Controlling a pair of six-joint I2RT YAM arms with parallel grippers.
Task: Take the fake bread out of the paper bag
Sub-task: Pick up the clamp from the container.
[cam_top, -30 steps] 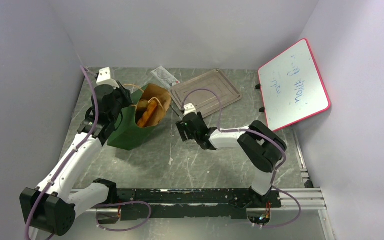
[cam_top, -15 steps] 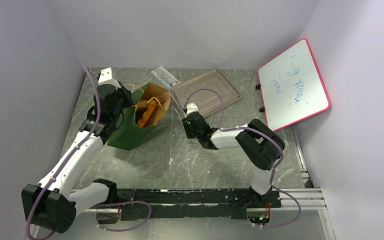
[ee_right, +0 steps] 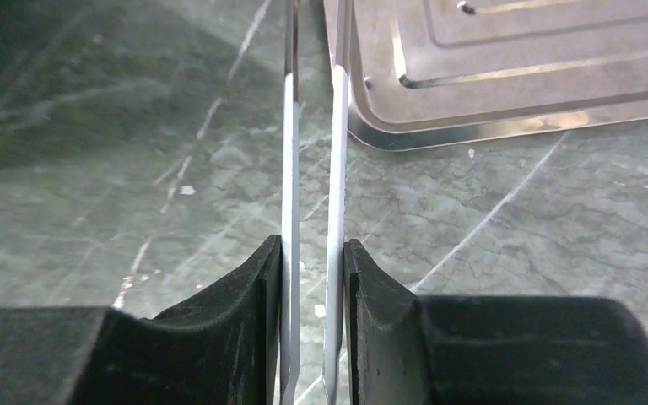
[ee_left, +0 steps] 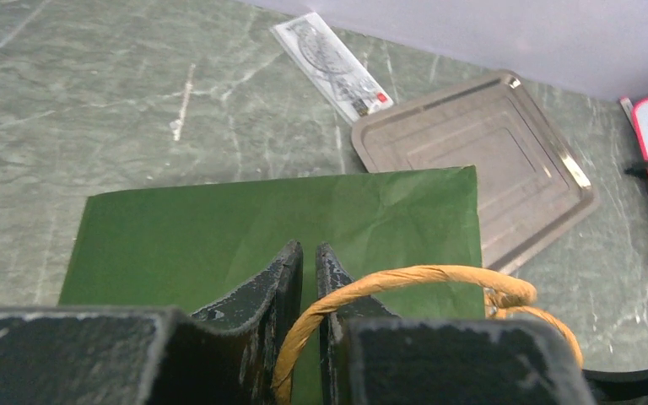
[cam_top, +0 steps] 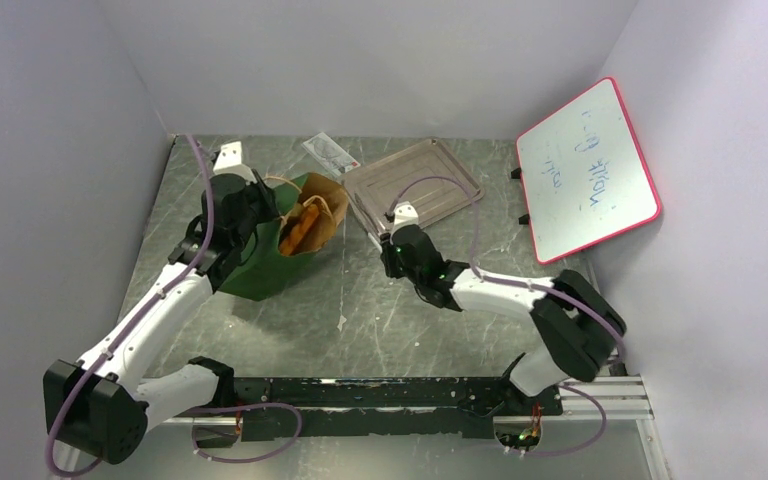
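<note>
Since the earlier frame the left arm has shifted slightly back and to the right and dragged the bag mouth along with it. The right arm has lifted, so its end effector sits higher above the table.

Top view: the left end effector [cam_top: 260, 208] is at the rim of the paper bag [cam_top: 260, 268], which is tipped over on the tabletop [cam_top: 360, 320] with its mouth toward the tray [cam_top: 415, 185]. The fake bread [cam_top: 298, 228] is inside the bag, orange pieces showing in the brown opening. The right end effector [cam_top: 392, 243] is just off the tray's near corner. A whiteboard [cam_top: 585, 170] leans on the right wall.

Left wrist: the left end effector's [ee_left: 308, 253] fingers are pressed together on the green paper bag [ee_left: 261, 219], with a tan handle [ee_left: 405, 274] looping past one finger. The bread isn't visible here.

Right wrist: the right end effector [ee_right: 312, 249] is clamped on two thin metal strips [ee_right: 289, 169] that reach toward the tray [ee_right: 515, 67] edge. Can't tell what they are.
</note>
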